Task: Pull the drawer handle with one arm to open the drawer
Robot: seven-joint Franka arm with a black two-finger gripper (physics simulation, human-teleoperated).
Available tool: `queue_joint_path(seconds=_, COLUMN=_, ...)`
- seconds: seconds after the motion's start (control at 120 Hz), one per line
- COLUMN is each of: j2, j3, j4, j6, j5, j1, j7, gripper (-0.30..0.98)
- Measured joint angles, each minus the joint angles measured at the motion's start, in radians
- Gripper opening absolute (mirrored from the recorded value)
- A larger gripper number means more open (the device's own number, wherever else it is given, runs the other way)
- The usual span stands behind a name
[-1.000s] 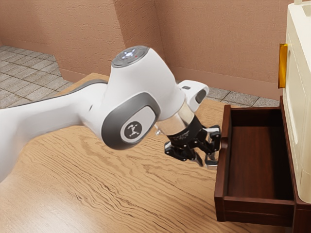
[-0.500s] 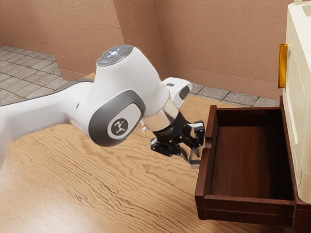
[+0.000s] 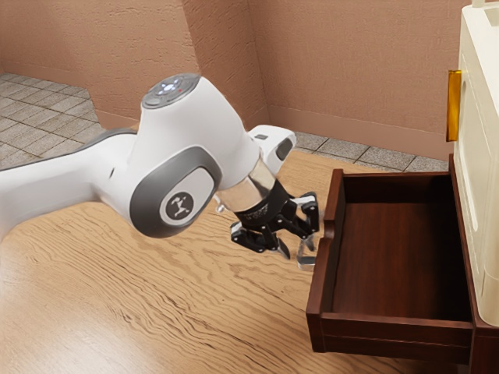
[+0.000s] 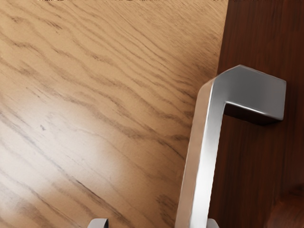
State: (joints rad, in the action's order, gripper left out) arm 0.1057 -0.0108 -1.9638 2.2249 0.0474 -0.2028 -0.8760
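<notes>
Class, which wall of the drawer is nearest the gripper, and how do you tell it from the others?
The front wall: it bears the silver handle near the gripper, while the side walls run from it toward the cream unit.

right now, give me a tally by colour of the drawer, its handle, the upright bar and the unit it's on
dark brown drawer: 1
silver handle: 1
gold bar: 1
cream unit: 1
total: 4
</notes>
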Motion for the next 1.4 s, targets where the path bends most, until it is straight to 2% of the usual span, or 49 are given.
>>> queue_joint_path(seconds=0.308, j2=0.014, j3=0.003, j4=-0.01, j6=0.0, j5=-0.014, j1=0.004, j7=-0.004, gripper=0.21)
queue_joint_path(seconds=0.5, j2=0.043, j3=0.003, j4=0.049, j6=-0.007, j5=-0.072, j1=-0.004, j7=-0.013, gripper=0.23)
queue_joint_path(seconds=0.558, j2=0.05, j3=0.004, j4=0.202, j6=-0.097, j5=-0.087, j1=0.003, j7=-0.06, gripper=0.31)
queue_joint_path(seconds=0.658, j2=0.06, j3=0.046, j4=0.421, j6=-0.359, j5=-0.093, j1=0.042, j7=-0.184, gripper=0.45)
queue_joint_path(seconds=0.767, j2=0.073, j3=0.062, j4=0.424, j6=-0.576, j5=-0.155, j1=0.08, j7=-0.297, gripper=0.54)
queue_joint_path(seconds=0.85, j2=0.089, j3=0.065, j4=0.383, j6=-0.673, j5=-0.146, j1=0.152, j7=-0.369, gripper=0.59)
queue_joint_path(seconds=1.067, j2=0.113, j3=0.071, j4=0.347, j6=-0.796, j5=-0.122, j1=0.207, j7=-0.497, gripper=0.65)
queue_joint_path(seconds=1.4, j2=0.137, j3=0.07, j4=0.324, j6=-0.848, j5=-0.117, j1=0.207, j7=-0.586, gripper=0.68)
